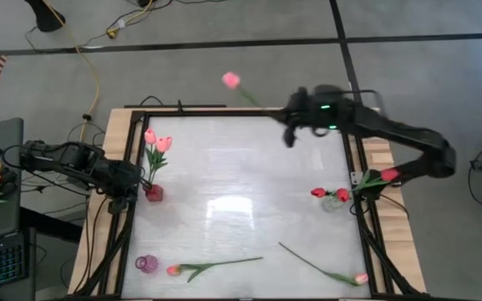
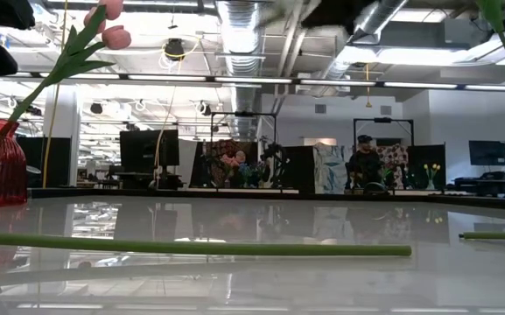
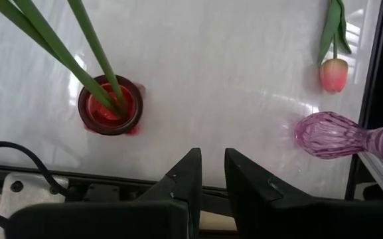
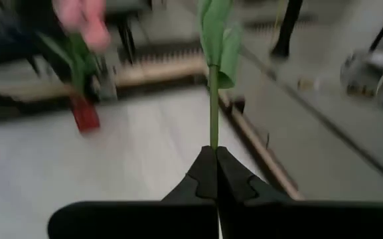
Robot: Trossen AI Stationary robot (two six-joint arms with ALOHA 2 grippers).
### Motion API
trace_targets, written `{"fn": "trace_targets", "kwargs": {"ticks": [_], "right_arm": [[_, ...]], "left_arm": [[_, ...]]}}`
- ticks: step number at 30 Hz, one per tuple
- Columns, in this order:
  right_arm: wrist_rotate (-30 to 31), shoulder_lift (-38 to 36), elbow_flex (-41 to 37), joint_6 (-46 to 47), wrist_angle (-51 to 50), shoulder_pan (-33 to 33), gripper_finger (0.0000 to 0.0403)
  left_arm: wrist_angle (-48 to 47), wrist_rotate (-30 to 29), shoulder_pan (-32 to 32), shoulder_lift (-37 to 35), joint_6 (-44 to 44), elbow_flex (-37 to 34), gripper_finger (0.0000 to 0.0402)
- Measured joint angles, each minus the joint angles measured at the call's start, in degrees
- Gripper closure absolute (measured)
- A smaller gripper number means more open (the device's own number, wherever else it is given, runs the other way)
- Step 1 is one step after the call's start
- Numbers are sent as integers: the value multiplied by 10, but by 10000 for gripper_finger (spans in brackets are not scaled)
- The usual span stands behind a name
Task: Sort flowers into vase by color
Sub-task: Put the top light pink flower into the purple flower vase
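My right gripper (image 1: 289,127) hangs high over the table's far part, shut on a pink-budded tulip (image 1: 230,80) whose bud reaches past the far edge. In the right wrist view the stem and a leaf (image 4: 216,40) show; the bud is out of that picture. My left gripper (image 3: 211,162) waits at the left edge beside the red vase (image 1: 153,193), slightly open with nothing between its fingers. Three pink tulips (image 1: 157,142) stand with their stems in the red vase (image 3: 109,106). A clear vase (image 1: 332,201) at the right holds red tulips. My right gripper pinches the tulip's green stem (image 4: 213,133) between its two fingertips, at the end away from the bud. The stem runs on past the fingers, along their line, toward the table's far left. The tulip is lifted clear of the table.
A purple vase (image 1: 146,263) stands upright at the near left. One tulip (image 1: 215,266) lies along the near edge and another (image 1: 324,269) at the near right. A red-budded tulip (image 1: 383,176) rests by the right rail. A dark frame borders the table.
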Motion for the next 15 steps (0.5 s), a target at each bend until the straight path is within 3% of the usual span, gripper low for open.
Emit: {"fn": "trace_targets", "kwargs": {"ticks": [9,15], "right_arm": [[1,-187,0,39,0,46,387],[6,-224,0,64,26,149,387]], "left_arm": [[0,-1,0,0,5,0,349],[0,-6,0,0,7,0,349]]}}
